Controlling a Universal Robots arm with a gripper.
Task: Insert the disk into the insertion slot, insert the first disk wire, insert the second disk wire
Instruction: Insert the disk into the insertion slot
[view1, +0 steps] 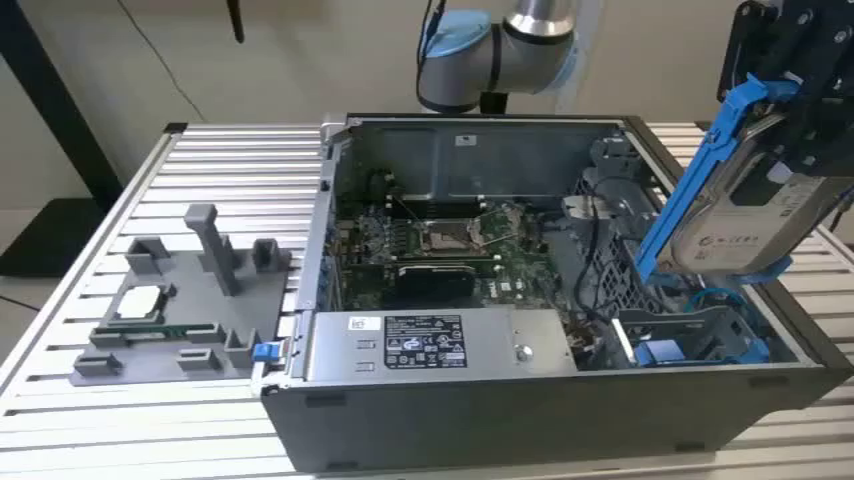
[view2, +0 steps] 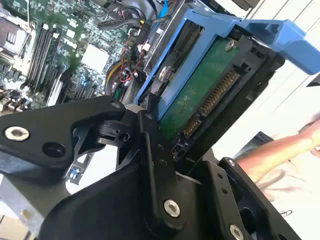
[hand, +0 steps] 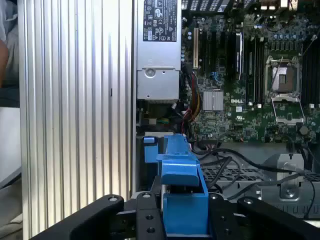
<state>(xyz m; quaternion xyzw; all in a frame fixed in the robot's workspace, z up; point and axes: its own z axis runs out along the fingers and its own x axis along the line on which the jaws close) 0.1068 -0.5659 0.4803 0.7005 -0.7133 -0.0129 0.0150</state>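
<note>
open PC case (view1: 467, 150) on slatted table (view1: 134, 420), motherboard (view1: 400, 240) inside, power supply (view1: 427, 342) along one wall, grey parts jig (view1: 187, 312) by the table edge

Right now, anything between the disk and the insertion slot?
Nothing solid. The gripper holds the disk tilted above the insertion slot; a blue cable loops by the slot's edge just under the disk's lower end and might snag.

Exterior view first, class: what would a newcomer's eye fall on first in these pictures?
The disk in its bright blue carrier, held tilted by the gripper above the open computer case, at the exterior view's right. Next, the green motherboard on the case floor, and the grey power supply box along its near wall.
</note>
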